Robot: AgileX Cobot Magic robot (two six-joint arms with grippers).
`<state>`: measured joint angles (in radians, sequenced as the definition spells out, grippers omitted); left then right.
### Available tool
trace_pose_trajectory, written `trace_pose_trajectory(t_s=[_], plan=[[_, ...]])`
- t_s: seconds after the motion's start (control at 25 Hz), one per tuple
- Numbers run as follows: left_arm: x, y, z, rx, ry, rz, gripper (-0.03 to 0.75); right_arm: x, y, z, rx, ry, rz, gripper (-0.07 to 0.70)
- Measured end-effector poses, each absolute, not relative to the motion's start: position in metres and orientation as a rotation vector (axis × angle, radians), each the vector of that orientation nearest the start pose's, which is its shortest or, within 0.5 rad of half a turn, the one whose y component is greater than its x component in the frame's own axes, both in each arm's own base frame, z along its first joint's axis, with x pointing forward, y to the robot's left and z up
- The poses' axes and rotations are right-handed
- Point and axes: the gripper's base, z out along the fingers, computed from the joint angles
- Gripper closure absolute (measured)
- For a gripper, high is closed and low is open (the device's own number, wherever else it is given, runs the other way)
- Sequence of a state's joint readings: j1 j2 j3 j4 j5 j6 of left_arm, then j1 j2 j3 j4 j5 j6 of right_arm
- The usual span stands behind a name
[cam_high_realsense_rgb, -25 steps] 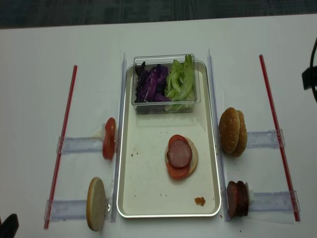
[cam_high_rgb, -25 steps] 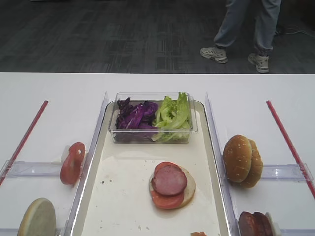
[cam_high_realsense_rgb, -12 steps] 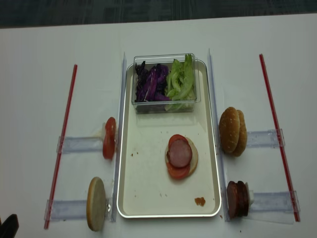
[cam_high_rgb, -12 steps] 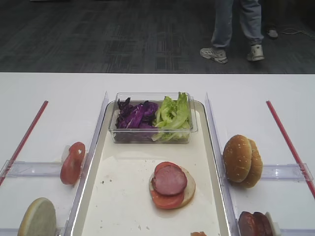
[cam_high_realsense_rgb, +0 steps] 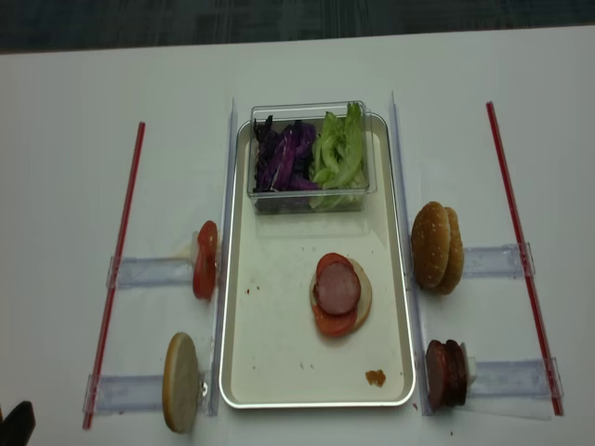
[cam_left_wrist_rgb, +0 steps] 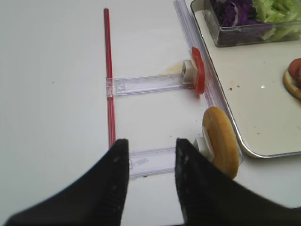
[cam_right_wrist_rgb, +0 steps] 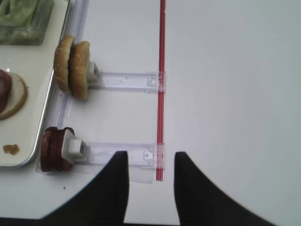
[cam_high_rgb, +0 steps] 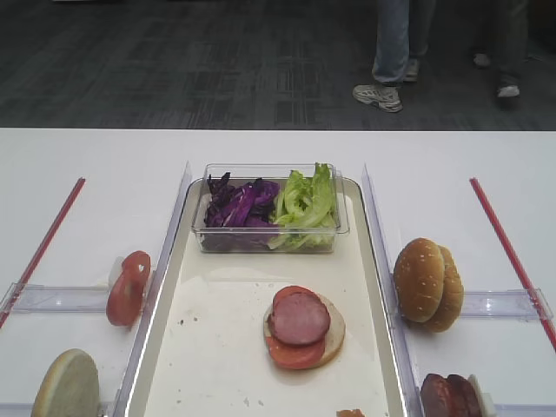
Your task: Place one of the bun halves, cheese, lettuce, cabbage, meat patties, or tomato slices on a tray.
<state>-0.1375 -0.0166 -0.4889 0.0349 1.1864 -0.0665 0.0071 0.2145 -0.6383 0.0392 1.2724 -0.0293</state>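
A: Going left to right, what do you have?

B: Your left pincer (cam_left_wrist_rgb: 148,165) hangs with fingers apart, holding nothing, near a bun half (cam_left_wrist_rgb: 220,141) and the tomato slices (cam_left_wrist_rgb: 198,70) in their racks on the table (cam_high_realsense_rgb: 65,139).

A: And the tray (cam_high_realsense_rgb: 279,372)?

B: It carries a bun half (cam_high_realsense_rgb: 361,290) stacked with tomato and a meat patty (cam_high_realsense_rgb: 338,286); lettuce (cam_high_realsense_rgb: 339,149) and cabbage (cam_high_realsense_rgb: 284,153) sit in the far tub (cam_high_realsense_rgb: 307,200).

A: Right side?

B: Two bun halves (cam_high_realsense_rgb: 437,246) and the meat patties (cam_high_realsense_rgb: 444,372) wait. Your right pincer (cam_right_wrist_rgb: 150,174) is apart, empty. You've likely more layers left.
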Motion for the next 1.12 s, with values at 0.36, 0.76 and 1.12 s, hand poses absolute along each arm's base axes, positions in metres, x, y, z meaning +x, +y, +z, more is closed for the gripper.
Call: trace_pose_trajectory(t_s=[0.36, 0.76, 1.12], plan=[[-0.011, 0.005, 0.264, 0.072, 2.164, -0.075, 0.484, -0.028, 0.003, 0.297, -0.069, 2.147, 0.023, 0.367], [-0.011, 0.005, 0.264, 0.072, 2.164, -0.075, 0.488, -0.028, 0.004, 0.282, -0.076, 2.164, 0.031, 0.367], [-0.011, 0.005, 0.264, 0.072, 2.164, -0.075, 0.491, -0.021, 0.006, 0.265, -0.083, 2.228, 0.06, 0.368]])
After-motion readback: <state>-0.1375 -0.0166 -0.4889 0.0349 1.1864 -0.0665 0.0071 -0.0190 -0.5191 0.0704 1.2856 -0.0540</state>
